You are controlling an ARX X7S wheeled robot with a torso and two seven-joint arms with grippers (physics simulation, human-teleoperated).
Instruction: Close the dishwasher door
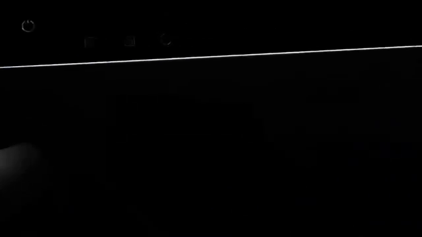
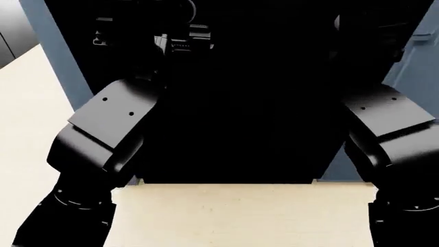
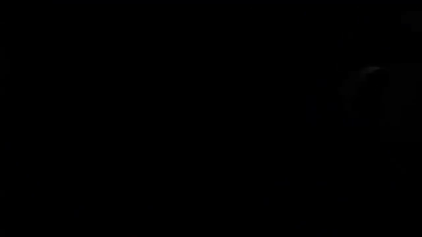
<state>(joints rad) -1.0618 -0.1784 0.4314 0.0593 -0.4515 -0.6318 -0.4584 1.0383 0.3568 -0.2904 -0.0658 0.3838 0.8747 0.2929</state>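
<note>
1. Blue-grey cabinet panels [image 2: 58,56] flanking a black glossy front at left and right in head view; pale floor [image 2: 28,118] at far left.
2. Light floor across the bottom of head view, between both arms.
3. Dishwasher door [image 2: 247,103] filling the middle of head view, dark and nearly featureless, straight ahead beyond the floor; upright or tilted: cannot tell.
4. Left wrist view: black panel surface [image 1: 211,148] close up, crossed by a thin bright line [image 1: 211,57]; faint control icons [image 1: 27,26] beyond that line, a power symbol among them.
5. Left arm [image 2: 103,128] reaching forward toward the door; left hand [image 2: 182,41] up against the dark front, clenched or released: cannot tell.
6. Right arm [image 2: 394,128] reaching forward at the right; right hand lost in the black, not made out in any view.
7. Right wrist view almost wholly black, only a faint curved glint [image 3: 369,70] near one side.
</note>
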